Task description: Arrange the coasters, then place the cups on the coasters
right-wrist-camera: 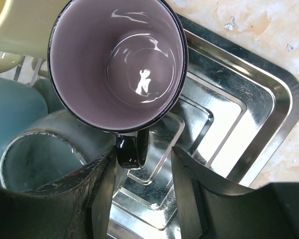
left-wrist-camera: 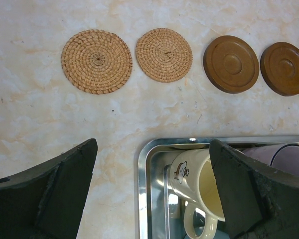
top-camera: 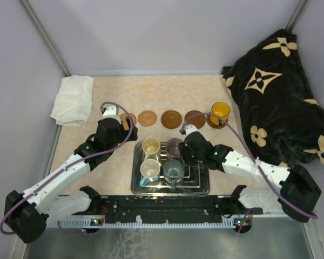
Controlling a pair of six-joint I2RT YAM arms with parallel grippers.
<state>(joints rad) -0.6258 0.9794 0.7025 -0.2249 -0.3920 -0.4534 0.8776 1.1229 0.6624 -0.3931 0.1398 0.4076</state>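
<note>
- Top view: my left gripper (top-camera: 130, 136) hangs with its jaws spread wide. The row of coasters (top-camera: 171, 118) lies just ahead of it, and the metal tray (top-camera: 136, 186) sits beside and under it.
- My right gripper (top-camera: 184, 152) is over the tray, right against the purple cup (top-camera: 175, 144). The cream cup (top-camera: 151, 145), white cup (top-camera: 149, 169) and grey cup (top-camera: 174, 170) stand in the same tray.
- The orange-yellow cup (top-camera: 220, 111) sits on the end coaster, ahead of my right gripper and well apart from it.
- Left wrist view: my fingers (left-wrist-camera: 65, 189) stand far apart and hold nothing.
- Between them is bare table (left-wrist-camera: 50, 119) and the corner of the tray's rim. The cream cup is just inside one fingertip, tilted, and I cannot tell if it touches.
- Two woven coasters (left-wrist-camera: 96, 60) and two wooden coasters (left-wrist-camera: 231, 63) lie in a line ahead of the jaws, flat and apart from one another.
- Right wrist view: my jaws are about half spread and straddle the purple cup's dark handle (right-wrist-camera: 132, 149).
- One finger (right-wrist-camera: 102, 184) is against the handle or nearly so. A gap shows on the other side, so I am not pinching it.
- The purple cup leans mouth-up just ahead of the fingertips. The grey cup is beside one finger, with the cream cup and the white cup's blue outside beyond it.
</note>
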